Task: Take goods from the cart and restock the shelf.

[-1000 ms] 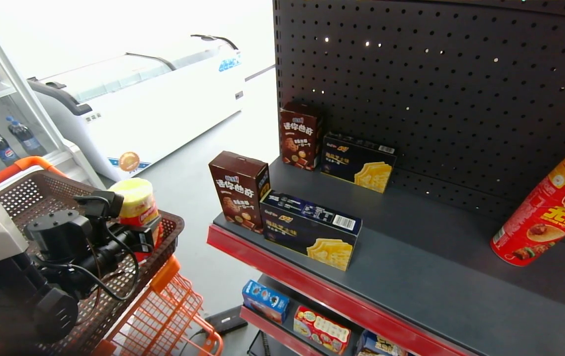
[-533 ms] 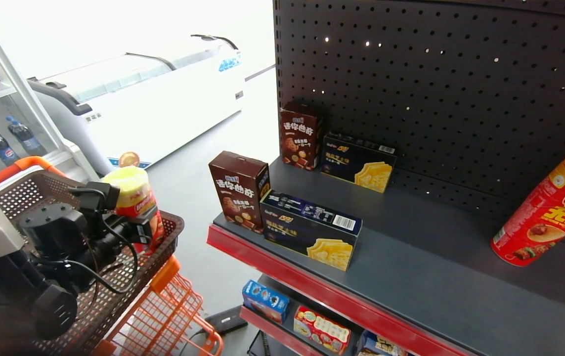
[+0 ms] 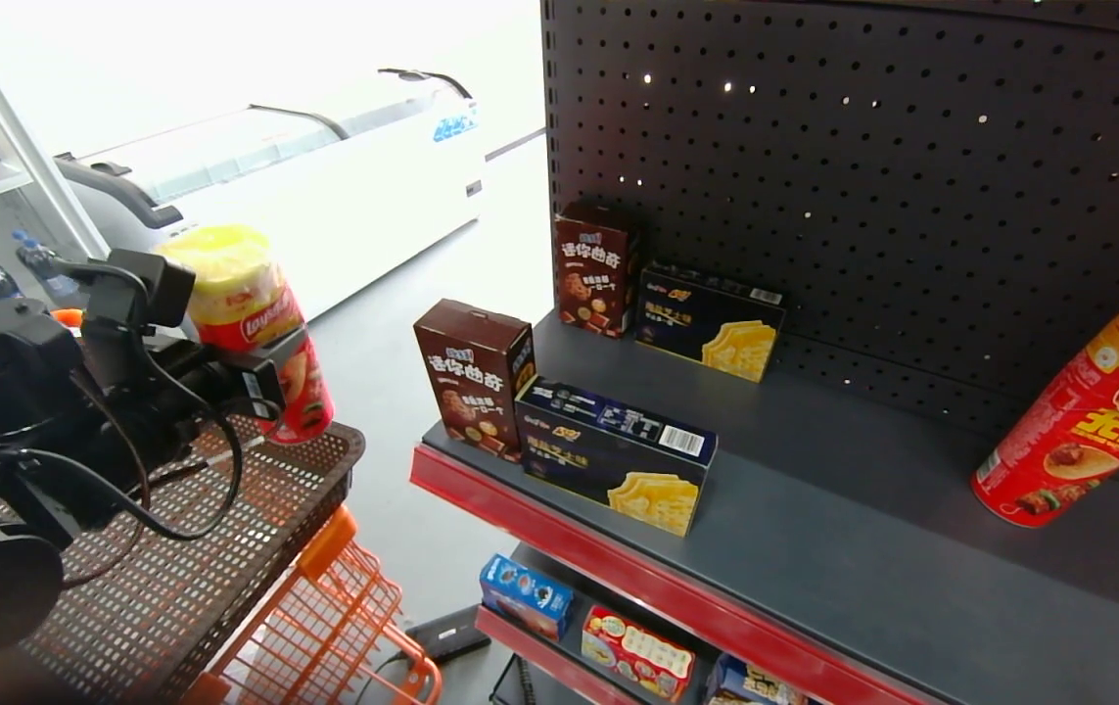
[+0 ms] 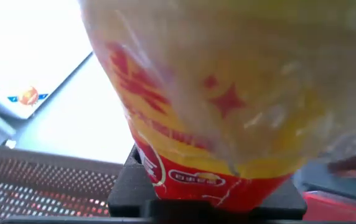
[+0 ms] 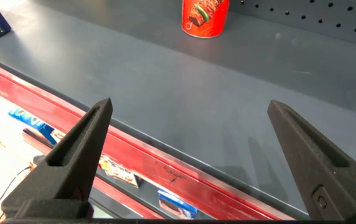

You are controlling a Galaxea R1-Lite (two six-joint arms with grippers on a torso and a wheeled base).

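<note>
Chip canister [image 3: 251, 323], held tilted just above the far rim of the brown mesh cart basket [image 3: 329, 452]. An open strip of floor [image 3: 373, 392] separates it from the red front edge [image 3: 618, 568] of the shelf [image 3: 814, 519]. A brown box [image 3: 474, 377] and a dark blue box [image 3: 613, 455] stand at the shelf's near corner. Bare deck runs from there to a second canister [image 3: 1088, 411], which leans at the far right. The left gripper [image 3: 260, 370] clamps the chip canister around its lower body. The tube is red with a yellow upper band and a yellow lid [image 4: 228, 93]. The right gripper [image 5: 196, 155] hangs over the shelf's front edge, fingers spread wide, holding nothing.
</note>
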